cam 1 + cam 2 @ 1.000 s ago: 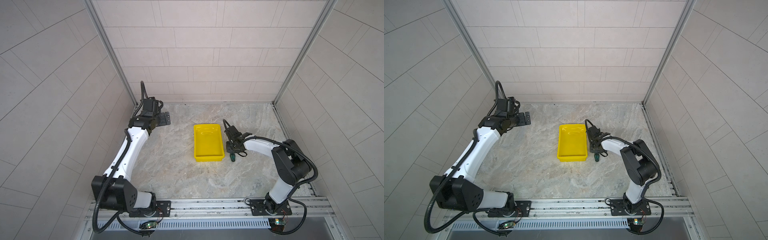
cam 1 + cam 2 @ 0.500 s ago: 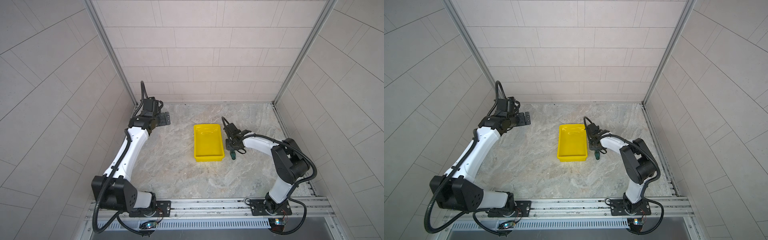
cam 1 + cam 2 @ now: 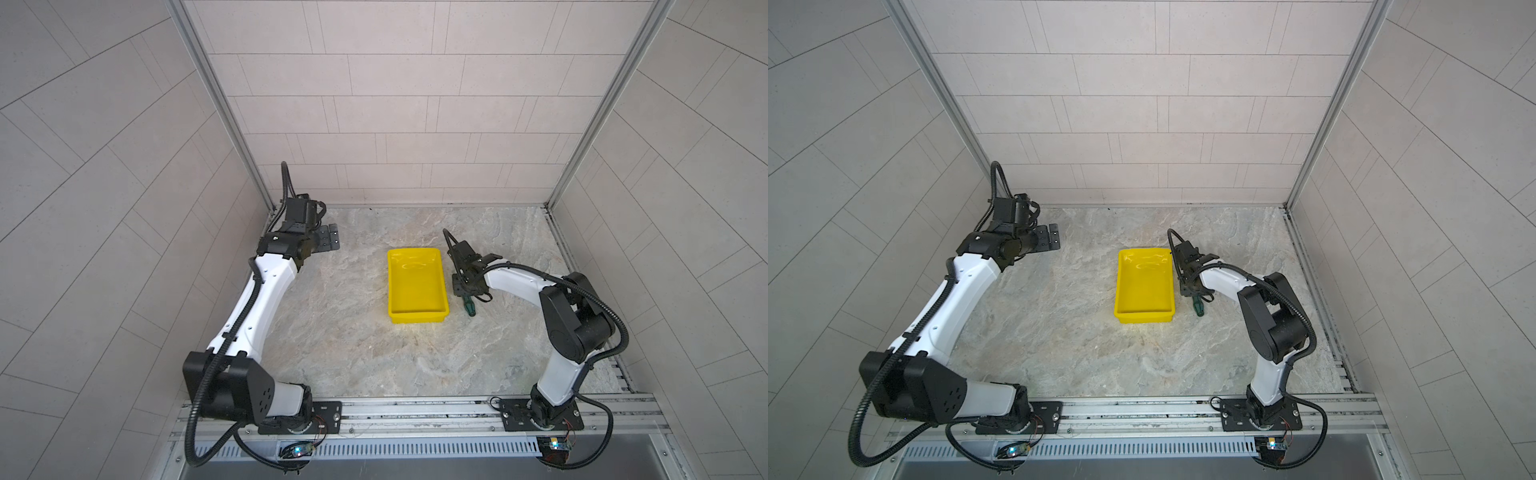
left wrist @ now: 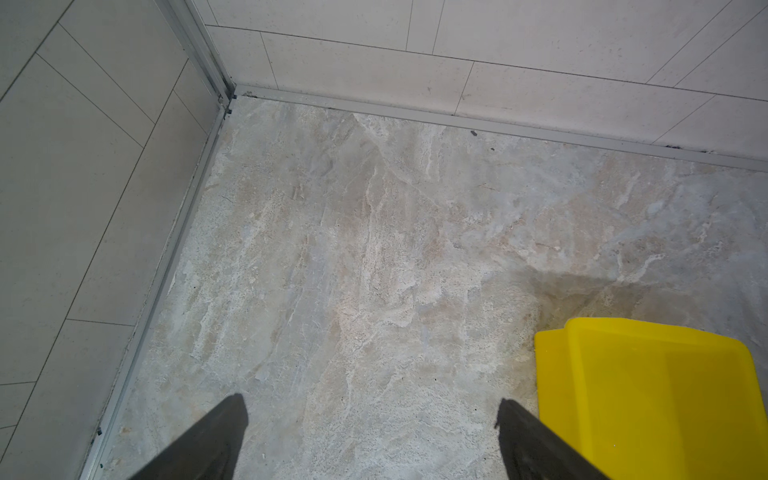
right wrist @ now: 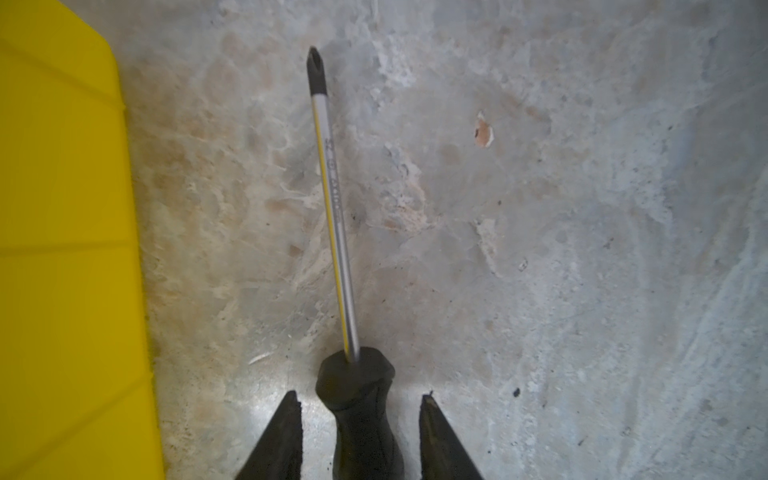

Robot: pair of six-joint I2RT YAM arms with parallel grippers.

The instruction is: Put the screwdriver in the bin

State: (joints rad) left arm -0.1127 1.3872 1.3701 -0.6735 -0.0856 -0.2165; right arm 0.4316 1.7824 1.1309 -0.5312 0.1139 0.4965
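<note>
Lying on the mottled stone bench (image 3: pixel 332 332) beside the bin (image 3: pixel 417 291), the screwdriver (image 5: pixel 341 266) is sitting ungripped between the parted fingers (image 5: pixel 282 436) of the right hand (image 5: pixel 360 395); the left hand (image 4: pixel 370 401) is hovering spread near the corner of the tiled walls (image 4: pixel 415 62).

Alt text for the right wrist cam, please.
A screwdriver lies on a stone-patterned table, its handle between the open fingers of the right pincer, neither touching it. A yellow bin sits beside the shaft, apart from it.

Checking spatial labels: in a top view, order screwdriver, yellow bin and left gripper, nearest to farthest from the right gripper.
1. Screwdriver, at the right gripper, handle between its jaws.
2. Yellow bin, alongside, toward the middle.
3. Left gripper, back-left corner.
</note>
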